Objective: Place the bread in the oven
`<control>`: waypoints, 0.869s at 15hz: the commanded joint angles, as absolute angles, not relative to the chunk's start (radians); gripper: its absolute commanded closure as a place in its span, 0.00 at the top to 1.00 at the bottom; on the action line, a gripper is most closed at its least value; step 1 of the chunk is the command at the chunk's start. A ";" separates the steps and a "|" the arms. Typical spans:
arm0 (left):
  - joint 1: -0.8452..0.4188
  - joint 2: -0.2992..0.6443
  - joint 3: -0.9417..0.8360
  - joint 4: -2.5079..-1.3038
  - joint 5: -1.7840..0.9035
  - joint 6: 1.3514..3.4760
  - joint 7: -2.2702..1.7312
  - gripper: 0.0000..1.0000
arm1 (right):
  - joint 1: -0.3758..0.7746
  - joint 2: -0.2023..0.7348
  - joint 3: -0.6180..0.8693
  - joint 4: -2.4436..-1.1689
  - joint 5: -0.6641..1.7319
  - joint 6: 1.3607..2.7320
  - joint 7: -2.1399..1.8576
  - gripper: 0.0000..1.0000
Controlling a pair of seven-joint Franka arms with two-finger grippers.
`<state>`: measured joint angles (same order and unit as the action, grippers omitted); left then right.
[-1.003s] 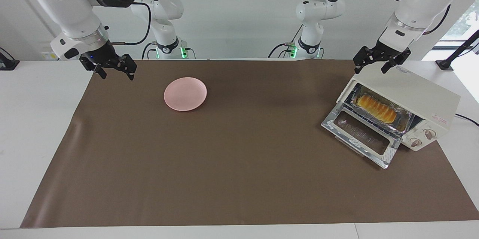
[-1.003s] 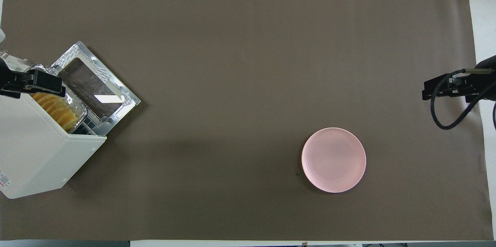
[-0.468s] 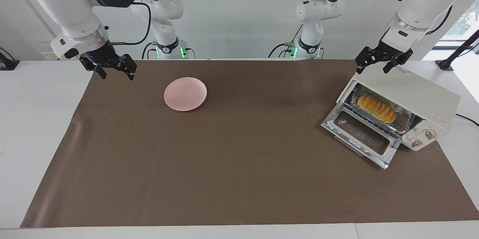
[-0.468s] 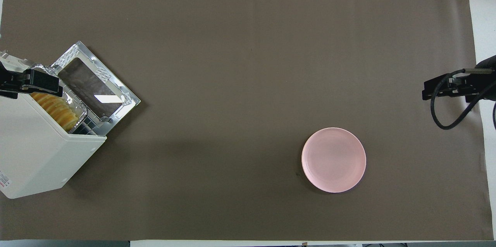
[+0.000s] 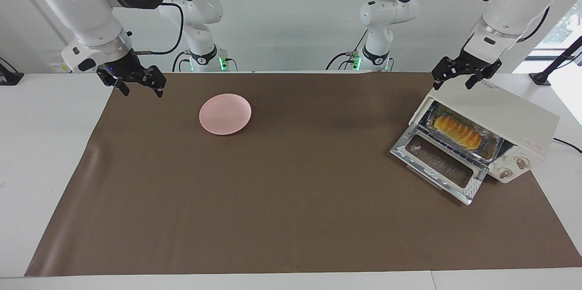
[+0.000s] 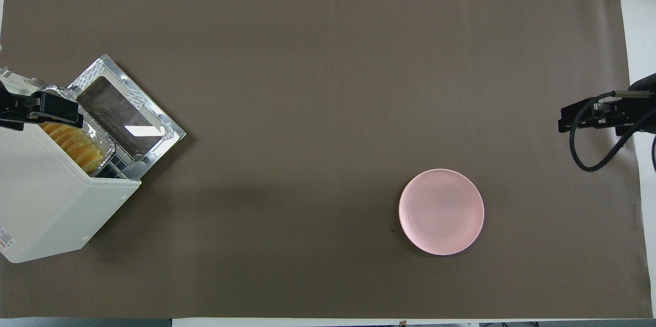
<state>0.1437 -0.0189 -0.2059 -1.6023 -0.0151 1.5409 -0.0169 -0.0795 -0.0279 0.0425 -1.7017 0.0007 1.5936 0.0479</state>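
Covering most of the white desk is a brown mat, and everything sits on it. Taking the overhead view as a clock face with twelve o'clock farthest from the robots, the cream-white oven stands at about nine o'clock, at the left arm's end of the desk, turned at an angle. Its glass door in the shiny metal frame is dropped fully open and lies flat toward one or two o'clock from the oven body. Two knobs show on the front panel beside the opening.

At about four o'clock, toward the right arm's end, lies a round pink plate, bare, well apart from the oven.

Inside the oven's open mouth, a rectangular silver foil tray rests on the wire rack. On that tray lies the bread, a golden ridged loaf set lengthwise along the opening; in the overhead view only its outer edge peeps from under the oven's top.

Over the oven's front top edge hangs the left hand, fingers spread apart and holding nothing, clear of the casing. At three o'clock, the right hand hovers over the mat's edge, likewise spread wide and empty, well apart from the plate.
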 commanded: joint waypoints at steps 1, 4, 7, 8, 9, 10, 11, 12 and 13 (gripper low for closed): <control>0.153 -0.044 -0.210 -1.635 -0.002 1.566 -0.017 1.00 | -0.092 -0.029 0.052 -1.698 -0.012 1.589 0.021 1.00; 0.153 -0.044 -0.210 -1.637 -0.002 1.568 -0.020 1.00 | -0.092 -0.031 0.052 -1.698 -0.012 1.589 0.021 1.00; 0.153 -0.044 -0.210 -1.637 -0.003 1.574 -0.018 1.00 | -0.092 -0.031 0.052 -1.698 -0.012 1.589 0.021 1.00; 0.155 -0.043 -0.210 -1.637 -0.003 1.572 -0.018 1.00 | -0.092 -0.029 0.052 -1.698 -0.012 1.589 0.021 1.00; 0.153 -0.044 -0.210 -1.637 -0.003 1.572 -0.020 1.00 | -0.092 -0.029 0.052 -1.698 -0.012 1.589 0.021 1.00; 0.153 -0.043 -0.210 -1.634 -0.003 1.569 -0.021 1.00 | -0.094 -0.029 0.051 -1.694 -0.012 1.583 0.011 1.00; 0.153 -0.043 -0.210 -1.634 -0.003 1.571 -0.020 1.00 | -0.104 -0.040 0.038 -1.681 -0.012 1.565 -0.007 1.00; 0.150 -0.043 -0.210 -1.635 -0.003 1.572 -0.023 1.00 | -0.121 -0.072 0.013 -1.684 -0.011 1.560 -0.008 1.00; 0.152 -0.043 -0.210 -1.634 -0.003 1.569 -0.023 1.00 | -0.127 -0.078 0.002 -1.696 -0.009 1.565 -0.012 1.00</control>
